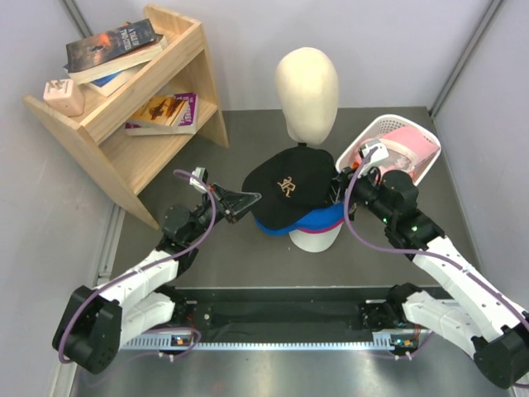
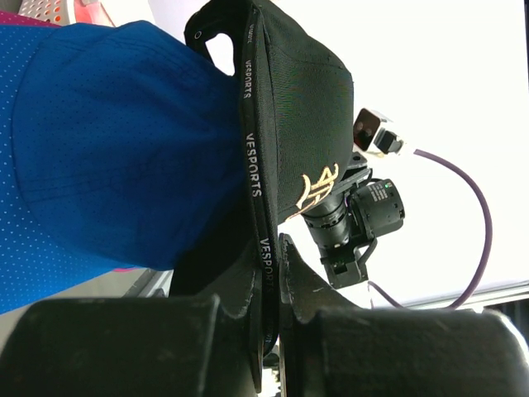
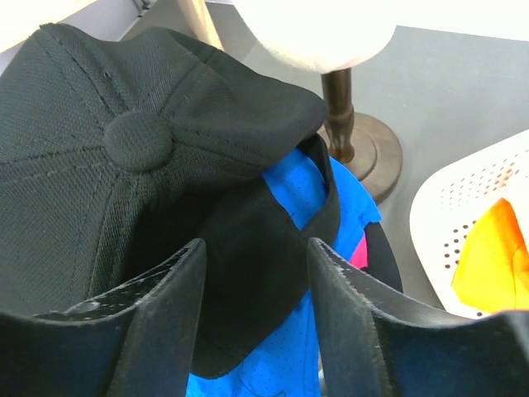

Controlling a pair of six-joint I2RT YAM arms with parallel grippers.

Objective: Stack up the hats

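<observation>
**Desk:** Which step is this?

**Photographer:** Seating the black cap (image 1: 291, 184) on the pile, by my reading. The pile stands on the table (image 1: 248, 256) just on the near side of the mannequin head (image 1: 307, 87): a white cap (image 1: 314, 241) at the bottom, then a magenta cap (image 3: 357, 248), a blue cap (image 2: 107, 141), and the black one on top.

**Desk:** And the arms?

**Photographer:** The left pincer (image 2: 269, 273) is clamped narrow on the black cap's brim, on the side of the pile away from the basket. The right pincer (image 3: 256, 248) is at the cap's back edge, its jaws apart and the fabric lying between them. No grip is visible there.

**Desk:** What comes next?

**Photographer:** Probably a downward tug at the back to settle the crown squarely over the blue cap, then letting go of the brim without dragging the pile sideways. A pink cap (image 1: 405, 149) and an orange bucket hat (image 3: 492, 265) lie in the white slatted basket (image 1: 426, 161), beside the mannequin head on the right arm's side. They are not yet stacked.
</observation>
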